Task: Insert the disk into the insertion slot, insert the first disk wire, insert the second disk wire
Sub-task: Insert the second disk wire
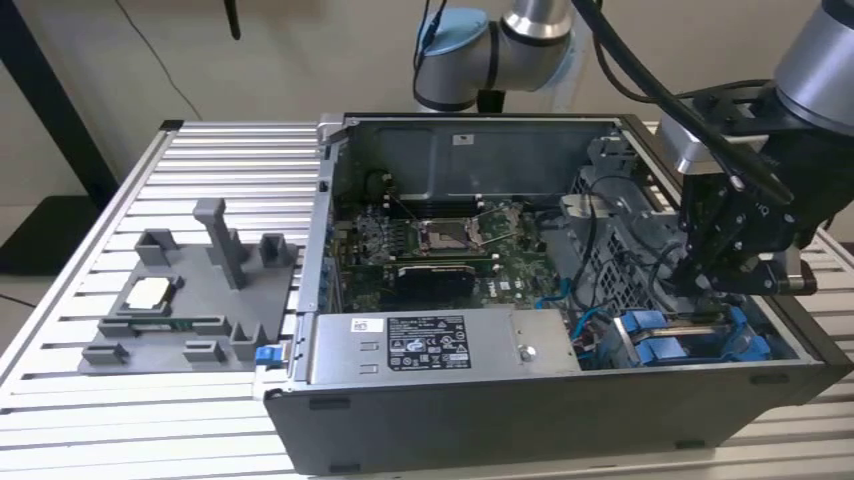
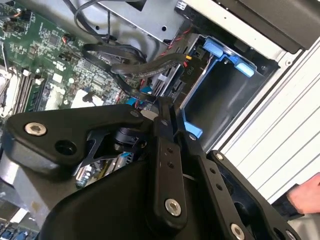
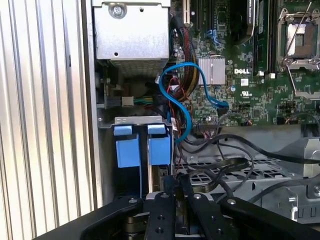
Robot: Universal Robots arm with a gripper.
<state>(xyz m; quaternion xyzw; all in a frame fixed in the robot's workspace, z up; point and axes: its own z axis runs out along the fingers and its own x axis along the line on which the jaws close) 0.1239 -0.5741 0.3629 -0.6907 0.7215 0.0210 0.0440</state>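
The slatted metal table (image 1: pixel 214 160) carries two things — computer case (image 1: pixel 534 420), grey fixture tray (image 1: pixel 200 305).

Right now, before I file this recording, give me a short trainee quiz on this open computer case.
1. Fill in: the grey fixture tray stands at the exterior view's ___ of the computer case.
2. True or false: the gripper hangs over that tray.
3. In the first wrist view, the cable looping beside the motherboard is: A green, B blue, C white.
Key: 1 left; 2 false, it is by the blue handle tabs; 3 B.

end effector (image 2: pixel 167 107) | beside, perhaps touching, blue-framed insertion slot (image 2: pixel 220 95) | black cables (image 2: pixel 135 65) near
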